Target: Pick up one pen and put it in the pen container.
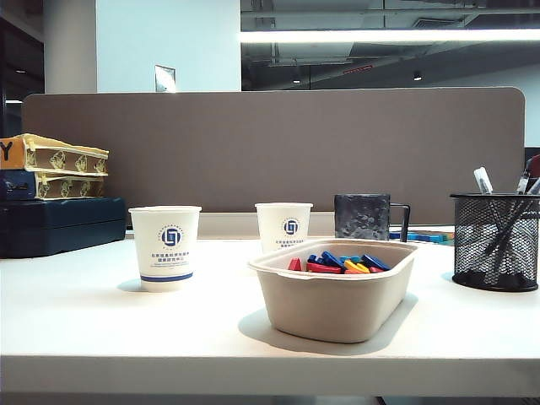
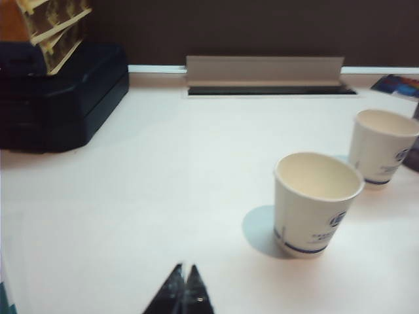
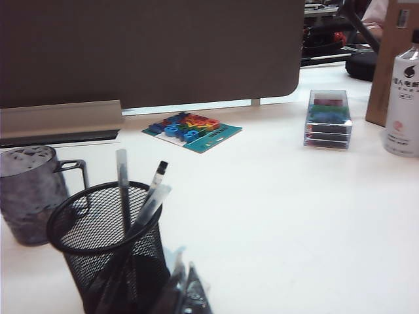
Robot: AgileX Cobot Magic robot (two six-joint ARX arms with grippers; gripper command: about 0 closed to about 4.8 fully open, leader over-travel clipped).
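The pen container point(image 1: 494, 245), a black wire-mesh cup, stands at the table's right end. A pen point(image 1: 483, 180) with a white-grey end leans inside it among darker pens. In the right wrist view the container point(image 3: 108, 252) is close by with three pens sticking up, one of them grey point(image 3: 122, 186). My right gripper point(image 3: 185, 269) is shut, empty and well above the table right beside the cup. My left gripper point(image 2: 185, 269) is nearly shut over bare table, short of a paper cup point(image 2: 314, 203). Neither gripper shows in the exterior view.
Two paper cups point(image 1: 165, 246) point(image 1: 283, 226), a beige tray point(image 1: 333, 308) of short coloured pieces and a dark mug point(image 1: 363, 217) stand mid-table. Dark cases point(image 1: 59, 224) fill the back left. Beyond the mesh cup lie a coloured card point(image 3: 191, 129), a clear box point(image 3: 327, 119) and a bottle point(image 3: 404, 104).
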